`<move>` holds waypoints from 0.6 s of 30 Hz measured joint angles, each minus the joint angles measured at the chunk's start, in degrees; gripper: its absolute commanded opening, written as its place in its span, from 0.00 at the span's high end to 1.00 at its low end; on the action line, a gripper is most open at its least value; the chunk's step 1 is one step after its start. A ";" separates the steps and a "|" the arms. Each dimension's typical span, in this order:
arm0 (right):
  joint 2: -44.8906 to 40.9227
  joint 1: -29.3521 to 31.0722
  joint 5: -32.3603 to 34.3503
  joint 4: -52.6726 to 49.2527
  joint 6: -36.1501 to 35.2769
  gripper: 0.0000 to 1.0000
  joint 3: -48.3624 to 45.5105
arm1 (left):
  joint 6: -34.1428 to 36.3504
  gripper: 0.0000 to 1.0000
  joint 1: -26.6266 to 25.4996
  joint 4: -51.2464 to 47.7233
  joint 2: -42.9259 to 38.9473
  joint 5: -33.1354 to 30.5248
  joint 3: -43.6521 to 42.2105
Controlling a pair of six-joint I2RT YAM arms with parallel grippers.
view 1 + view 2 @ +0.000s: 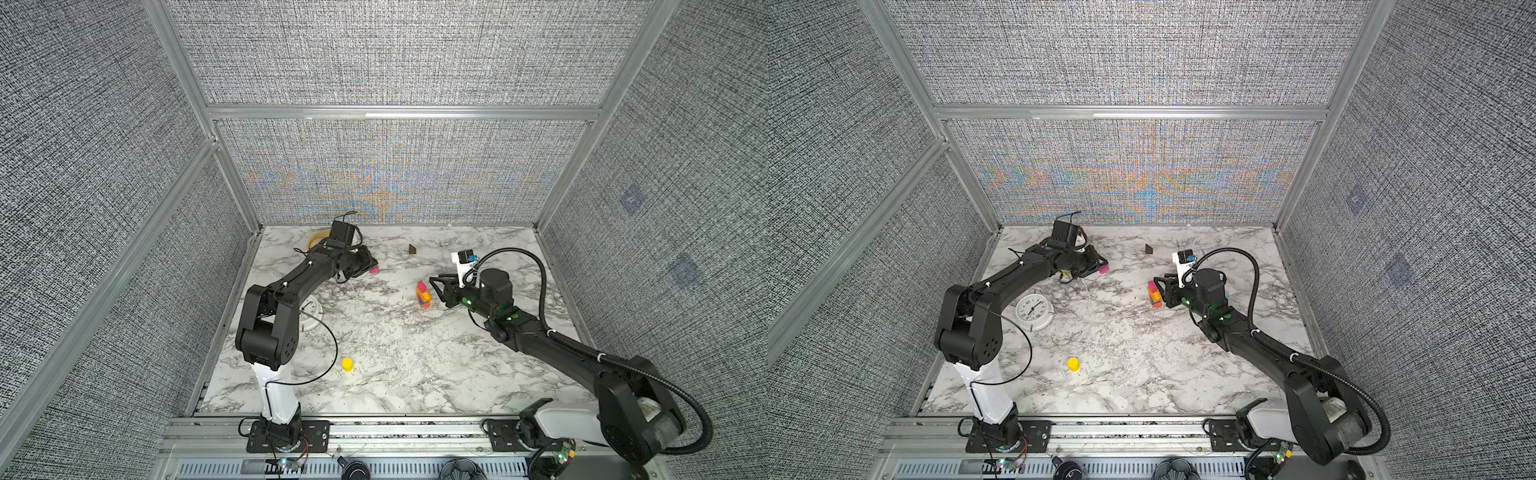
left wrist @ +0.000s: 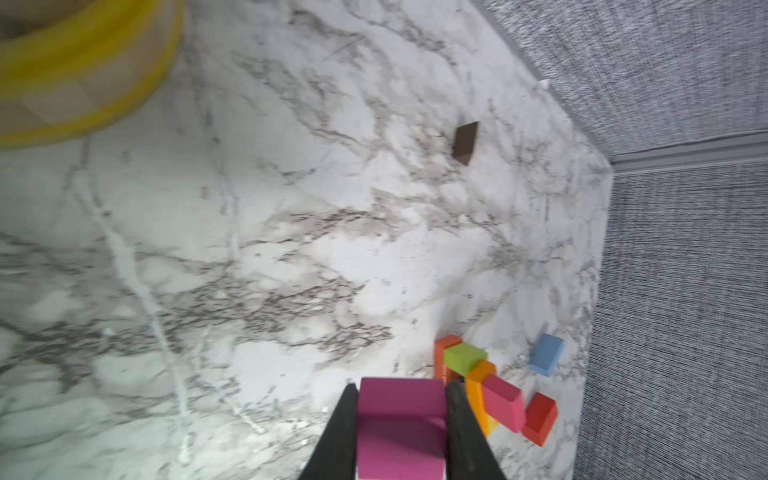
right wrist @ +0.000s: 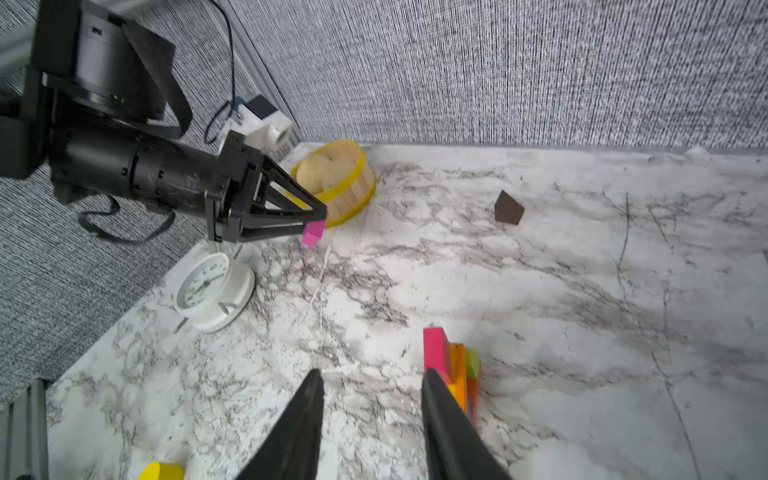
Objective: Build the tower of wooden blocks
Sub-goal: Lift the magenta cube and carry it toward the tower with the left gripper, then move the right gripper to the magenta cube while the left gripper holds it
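**Left gripper [image 1: 371,268] held the pink block [image 1: 374,270] with the tower [image 1: 424,294] well apart to its right**

The left jaws were narrow, clamped on the block's two side faces. In the right wrist view the block [image 3: 312,233] stuck out just past the fingertips, clear of the table [image 1: 395,353]. Its long axis could not be told for sure. The tower stood right of centre in both top views, a stepped stack of orange, lime and pink-red pieces that was not quite square. Bare marble lay between it and the left gripper. The right gripper [image 1: 435,288] was much nearer, just beside the tower with jaws parted and empty — likely there to steady it. The carry probably had to run rightward and end above the top bar.
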 measured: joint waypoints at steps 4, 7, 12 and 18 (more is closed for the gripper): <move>3.17 0.76 0.00 10.08 2.27 0.59 -0.87 | -4.48 0.90 -1.46 5.73 -1.05 0.15 -0.83; 6.32 1.51 0.04 16.09 4.04 0.60 -0.57 | -7.98 0.90 -2.29 10.34 -1.16 -0.09 -1.90; 11.96 2.95 0.92 22.77 6.73 0.61 1.44 | -13.53 0.90 -3.15 18.34 -0.87 -0.26 -3.06; 17.05 4.72 2.82 24.85 7.58 0.63 6.58 | -18.01 0.90 -3.61 25.31 0.09 -0.68 -3.15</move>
